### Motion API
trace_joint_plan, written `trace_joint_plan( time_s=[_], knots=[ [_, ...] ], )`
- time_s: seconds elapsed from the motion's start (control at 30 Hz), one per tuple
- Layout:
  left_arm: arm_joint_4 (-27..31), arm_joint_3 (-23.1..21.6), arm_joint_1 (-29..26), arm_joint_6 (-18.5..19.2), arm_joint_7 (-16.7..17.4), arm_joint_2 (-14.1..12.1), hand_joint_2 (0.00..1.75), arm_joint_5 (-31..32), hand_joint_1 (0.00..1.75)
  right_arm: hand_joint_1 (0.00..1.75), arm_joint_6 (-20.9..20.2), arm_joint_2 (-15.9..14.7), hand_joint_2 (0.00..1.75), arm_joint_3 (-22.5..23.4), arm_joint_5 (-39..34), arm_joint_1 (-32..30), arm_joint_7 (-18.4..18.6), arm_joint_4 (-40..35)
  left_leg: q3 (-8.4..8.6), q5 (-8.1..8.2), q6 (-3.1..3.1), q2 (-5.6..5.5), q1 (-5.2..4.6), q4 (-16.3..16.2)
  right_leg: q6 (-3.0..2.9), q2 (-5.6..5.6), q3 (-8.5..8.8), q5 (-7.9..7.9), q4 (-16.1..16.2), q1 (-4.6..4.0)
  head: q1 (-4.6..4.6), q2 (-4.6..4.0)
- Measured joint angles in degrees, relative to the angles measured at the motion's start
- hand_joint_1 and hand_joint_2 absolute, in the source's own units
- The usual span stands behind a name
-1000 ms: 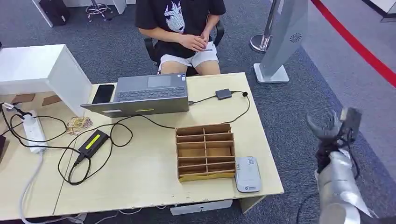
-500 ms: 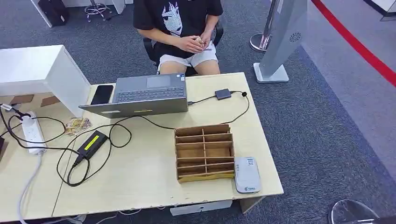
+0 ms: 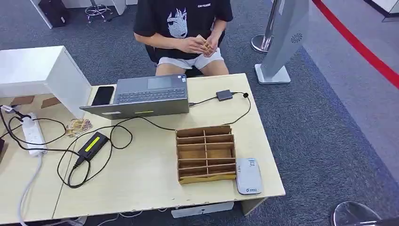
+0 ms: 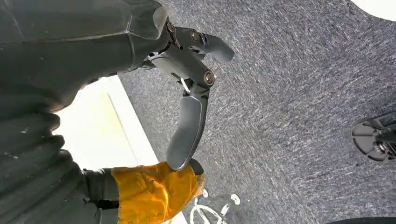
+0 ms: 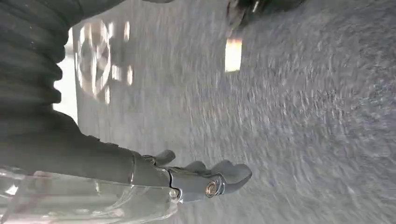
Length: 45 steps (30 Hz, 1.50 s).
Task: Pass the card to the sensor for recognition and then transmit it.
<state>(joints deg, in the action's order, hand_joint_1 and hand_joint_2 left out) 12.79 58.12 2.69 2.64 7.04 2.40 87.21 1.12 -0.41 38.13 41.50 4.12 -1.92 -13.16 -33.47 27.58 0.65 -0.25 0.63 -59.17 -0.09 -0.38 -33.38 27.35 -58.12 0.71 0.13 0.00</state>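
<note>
A seated person behind the table holds a small tan card in both hands, in front of the chest. The white-grey card sensor lies flat at the table's near right corner, beside a cardboard divider box. My left hand hangs over grey carpet next to the table's edge, fingers apart from the orange-taped thumb, holding nothing. My right hand hangs low over the carpet in a blurred picture, fingers loosely extended and empty. The silver base of a post shows at the lower right of the head view.
On the table are a grey laptop, a black phone, a small black adapter on a cable, a power brick and a power strip. A white box stands back left. A grey stand rises at the right.
My right arm dropped from beside the table's right edge down out of the head view. The person raised the hands with the card a little.
</note>
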Motion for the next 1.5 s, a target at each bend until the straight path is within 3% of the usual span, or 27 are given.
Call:
trace_joint_plan(
  time_s=[0.07, 0.1, 0.13, 0.17, 0.2, 0.23, 0.27, 0.37, 0.53, 0.67, 0.73, 0.77, 0.8, 0.83, 1.37, 1.4, 1.43, 1.47, 1.5],
  knots=[
    [0.0, 0.0, 0.12, 0.09, 0.0, 0.02, 1.75, 0.04, 0.0, 1.55, -1.3, 0.39, 1.75, -5.42, 6.2, 0.67, 0.11, 0.0, 0.04, 0.0, 0.0, 0.08, 0.01, 0.0, -0.01, 0.07, 0.0, -0.01, 0.0, -0.01, 0.0, 0.02],
    [0.0, 0.0, 0.23, 0.2, 0.0, 0.02, 1.75, 0.07, 0.0, 1.71, -2.11, 0.46, 1.75, -7.52, 7.66, 1.02, 0.2, 0.0, 0.07, 0.0, 0.0, 0.09, 0.01, 0.0, -0.01, 0.07, 0.0, -0.01, 0.0, -0.01, 0.0, 0.0],
    [0.0, 0.0, 0.31, 0.26, -0.02, 0.0, 1.75, 0.09, 0.0, 1.71, -2.51, 0.76, 1.75, -9.62, 8.38, 1.32, 0.35, 0.02, 0.08, 0.0, 0.0, 0.07, 0.01, 0.0, -0.01, 0.06, 0.01, 0.0, 0.0, -0.01, 0.0, 0.0],
    [0.0, 0.0, 0.32, 0.39, -0.04, 0.0, 1.75, 0.09, 1.24, 1.73, -2.96, 0.87, 1.75, -10.86, 8.84, 1.51, 0.53, 0.02, 0.09, 0.0, 0.0, 0.07, 0.01, 0.0, -0.01, 0.05, 0.02, 0.0, 0.0, -0.01, 0.0, 0.0],
    [0.0, 0.0, 0.32, 0.57, -0.11, 0.0, 1.75, 0.11, 1.59, 1.68, -3.79, 1.29, 1.75, -12.1, 9.63, 1.64, 0.66, 0.07, 0.1, 0.0, 0.0, 0.06, 0.0, 0.0, -0.01, 0.04, 0.02, 0.0, 0.0, 0.0, 0.0, 0.0],
    [0.0, 0.0, 0.32, 0.74, -0.24, -0.02, 1.75, 0.13, 1.69, 1.64, -4.55, 1.44, 1.75, -13.13, 10.39, 1.62, 0.96, 0.13, 0.1, 0.0, 0.01, 0.05, 0.0, 0.0, -0.01, 0.04, 0.02, 0.0, 0.0, 0.0, -0.04, 0.02],
    [0.0, 0.0, 0.32, 0.94, -0.46, -0.02, 1.75, 0.15, 1.73, 1.71, -5.3, 1.62, 1.75, -14.27, 11.18, 1.5, 1.66, 0.24, 0.1, 0.0, 0.01, 0.05, 0.0, 0.0, -0.01, 0.04, 0.02, 0.0, -0.01, 0.0, -0.02, 0.02],
    [0.0, 0.0, 0.35, 1.31, -0.61, 0.0, 1.75, 0.15, 1.69, 1.75, -4.83, 1.64, 1.75, -16.18, 11.35, 0.64, 5.27, 0.7, 0.09, 0.0, 0.0, 0.06, 0.0, 0.0, 0.0, 0.04, 0.03, 0.01, 0.0, -0.01, 0.0, 0.0],
    [0.0, 0.0, 0.41, 1.42, -0.59, 0.09, 1.75, 0.15, 1.73, 1.64, -4.51, 1.62, 1.75, -16.36, 11.96, -0.86, 9.75, 1.03, 0.06, 0.05, 0.01, 0.09, 0.0, 0.0, 0.01, 0.07, 0.01, 0.02, 0.01, 0.0, 0.0, 0.0],
    [0.0, 0.0, 0.44, 1.62, -0.57, 0.09, 1.75, 0.17, 1.69, 1.57, -5.05, 1.7, 1.75, -17.37, 13.78, -1.11, 8.88, 1.09, 0.08, 0.04, 0.0, 0.09, 0.0, 0.0, 0.02, 0.06, 0.02, 0.02, 0.01, 0.0, 0.0, 0.0],
    [0.0, 0.0, 0.45, 1.7, -0.57, 0.09, 1.75, 0.17, 1.52, 1.31, -3.92, 1.83, 1.75, -17.56, 14.54, -1.13, 6.83, 1.09, 0.08, 0.04, 0.01, 0.09, 0.0, 0.0, 0.0, 0.06, 0.03, 0.01, 0.0, 0.0, 0.0, 0.0],
    [0.0, 0.0, 0.45, 1.68, -0.52, 0.09, 1.75, 0.17, 1.52, 1.31, -3.46, 1.9, 1.75, -17.58, 14.82, -1.1, 6.03, 1.07, 0.09, 0.04, 0.01, 0.1, 0.0, 0.0, 0.0, 0.07, 0.04, 0.01, 0.0, 0.0, 0.0, 0.02],
    [0.0, 0.0, 0.46, 1.64, -0.52, 0.09, 1.75, 0.17, 0.89, 0.07, -3.13, 2.05, 1.75, -17.65, 14.85, -1.03, 5.59, 1.07, 0.1, 0.04, 0.01, 0.09, 0.0, 0.0, 0.0, 0.07, 0.04, 0.01, 0.0, 0.0, 0.0, 0.0],
    [0.0, 0.0, 0.45, 1.51, -0.52, 0.11, 1.75, 0.17, 0.0, 0.0, -2.74, 2.16, 1.75, -17.71, 14.91, -0.98, 5.2, 1.07, 0.1, 0.03, 0.02, 0.09, 0.0, 0.0, -0.01, 0.06, 0.04, 0.01, 0.0, 0.0, 0.0, 0.0],
    [0.0, 0.22, 0.46, 0.5, 0.7, 0.46, 1.75, 0.17, 0.0, 0.0, -0.4, 2.54, 1.75, -18.37, 18.19, -1.2, 9.27, 1.25, 0.1, 0.03, 0.02, 0.09, 0.0, 0.0, 0.0, 0.06, 0.04, 0.02, 0.0, 0.0, 0.0, 0.0],
    [0.0, 0.33, 0.46, 0.48, 0.7, 0.48, 1.75, 0.17, 0.03, 1.43, -0.27, 2.56, 1.75, -18.37, 18.58, -1.19, 8.94, 1.27, 0.1, 0.03, 0.02, 0.09, 0.0, 0.0, 0.0, 0.06, 0.04, 0.02, 0.0, 0.0, 0.0, 0.02],
    [0.0, 0.46, 0.46, 0.46, 0.7, 0.55, 1.75, 0.17, 0.79, 1.75, -0.27, 2.62, 1.75, -18.37, 18.82, -1.18, 8.63, 1.27, 0.1, 0.03, 0.02, 0.09, 0.0, 0.0, 0.0, 0.06, 0.04, 0.02, 0.0, 0.0, 0.0, 0.0],
    [0.0, 0.5, 0.46, 0.48, 0.7, 0.57, 1.75, 0.2, 1.59, 1.75, -0.33, 2.69, 1.75, -18.37, 18.93, -1.19, 8.0, 1.27, 0.1, 0.03, 0.02, 0.09, 0.0, 0.0, 0.0, 0.06, 0.04, 0.02, 0.0, 0.0, 0.0, 0.02],
    [0.0, 0.55, 0.45, 0.53, 0.7, 0.61, 1.75, 0.2, 1.59, 1.75, -0.51, 2.75, 1.75, -18.37, 18.93, -1.19, 7.63, 1.31, 0.11, 0.03, 0.03, 0.09, 0.0, 0.0, 0.0, 0.06, 0.04, 0.02, 0.0, 0.0, 0.0, 0.02]
  ],
)
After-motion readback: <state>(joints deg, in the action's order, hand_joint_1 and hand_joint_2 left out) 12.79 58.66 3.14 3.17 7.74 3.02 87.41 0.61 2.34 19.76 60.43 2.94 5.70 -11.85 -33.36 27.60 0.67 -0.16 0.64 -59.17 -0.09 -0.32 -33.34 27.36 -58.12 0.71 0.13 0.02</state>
